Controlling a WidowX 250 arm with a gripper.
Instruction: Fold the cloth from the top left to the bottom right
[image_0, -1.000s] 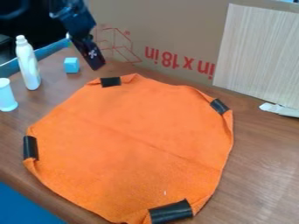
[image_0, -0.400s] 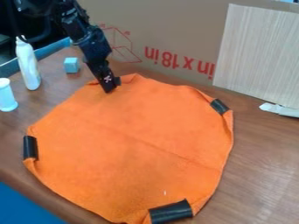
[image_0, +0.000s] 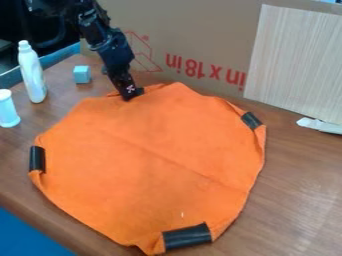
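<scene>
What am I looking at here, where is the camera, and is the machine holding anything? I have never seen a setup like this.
The machine is a black robot arm, coming in from the upper left. Its gripper is the working end, down at the upper-left edge of an orange cloth. A fixed camera looks down at a slant on the table.

The cloth lies spread out, with black pieces at its left, right and bottom edges. Whether the gripper holds the cloth, I cannot tell.

At the left stand a white bottle, a pale container and a small blue block. Behind the cloth is printed cardboard.
</scene>
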